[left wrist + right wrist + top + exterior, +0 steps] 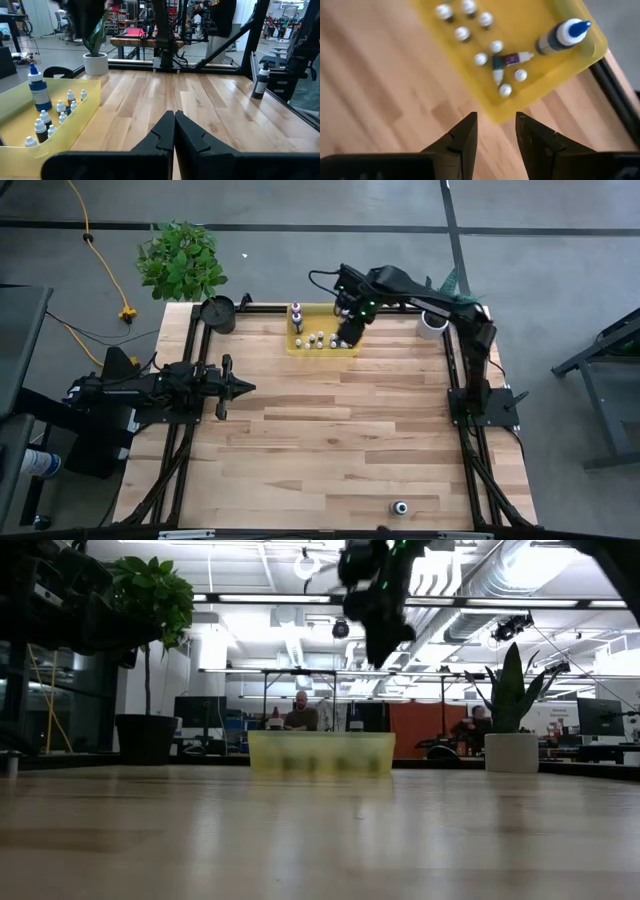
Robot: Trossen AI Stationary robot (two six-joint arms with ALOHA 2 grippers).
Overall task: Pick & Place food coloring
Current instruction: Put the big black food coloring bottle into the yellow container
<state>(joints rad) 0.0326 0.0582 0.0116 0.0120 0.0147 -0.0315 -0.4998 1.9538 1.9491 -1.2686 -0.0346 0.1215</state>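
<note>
The food coloring bottles [495, 46] are in the yellow see-through bin [345, 348] at the table's far edge. Most stand on their bases with whitish caps up; two lie on their sides [512, 59]. A taller dark bottle with a blue tip [560, 37] stands at one end. Another small bottle [400, 507] stands alone near the table's near edge. My right gripper [495, 117] hovers open and empty above the bin's near right part [352, 332], well clear of it in the low view [385, 655]. My left gripper [174, 114] is shut and empty over the table's left side [248, 387].
A white plant pot [433, 323] stands right of the bin and a black pot [217, 313] with a leafy plant to its left. A dark bottle [260, 82] stands by the table's near-side rail. Bare wood [330, 440] stretches from the bin to the near edge. People sit in the room behind [300, 712].
</note>
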